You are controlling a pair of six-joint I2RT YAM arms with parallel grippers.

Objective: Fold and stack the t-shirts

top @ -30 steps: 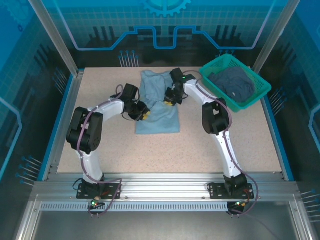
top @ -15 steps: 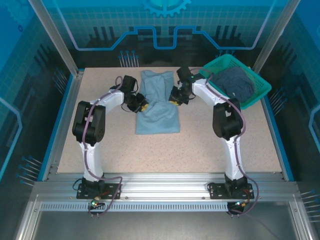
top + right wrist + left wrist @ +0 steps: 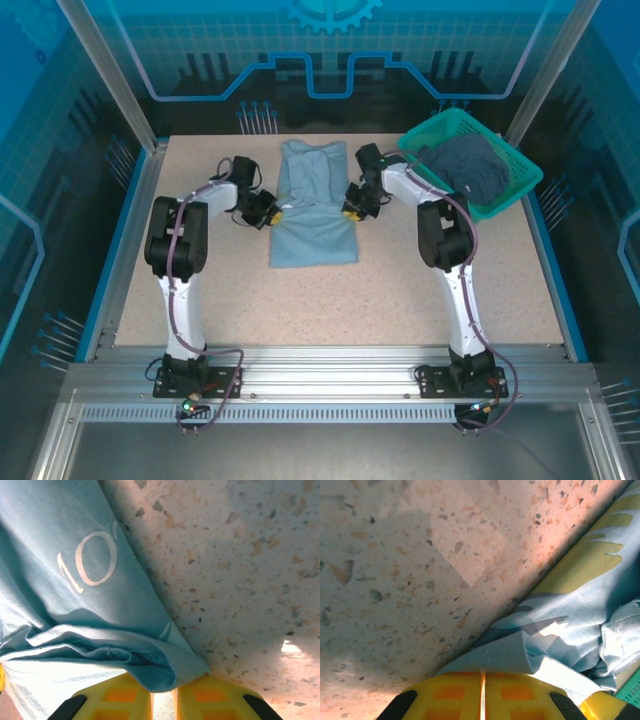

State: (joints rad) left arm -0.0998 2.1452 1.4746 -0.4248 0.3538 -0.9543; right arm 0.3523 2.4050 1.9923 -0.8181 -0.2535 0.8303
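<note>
From above, the pale t-shirt (image 3: 313, 215) lay lengthwise in the middle of the table (image 3: 300, 300), narrow where its sides were folded in, its far end toward the back edge. My left gripper (image 3: 268, 211) sat at its left edge and my right gripper (image 3: 352, 211) at its right edge, level with each other about halfway along the cloth. At that height I could not tell how my jaws stood.

The wrist cameras supplied that. On the left, my gripper (image 3: 482, 680) had its yellow pads drawn together to a thin seam, with a folded, stitched edge of the pale t-shirt (image 3: 570, 625) lying right at the tips. I judged it pinched there, though the cloth between the pads was hard to make out. Speckled table (image 3: 395, 580) and more of the shirt took up most of the rest of that picture.

On the right, my gripper (image 3: 164, 700) was closed on the shirt, a pale strip of fabric showing between the pads and a bunched fold just above them. This camera also caught white printed lettering (image 3: 87, 562) on the pale t-shirt (image 3: 60, 540), too small to read from above, with bare table (image 3: 250, 580) beside the hem.

The overhead view showed the darker t-shirt (image 3: 470, 165), heaped in the green basket (image 3: 516, 192) at the far right corner, well apart from both grippers.
</note>
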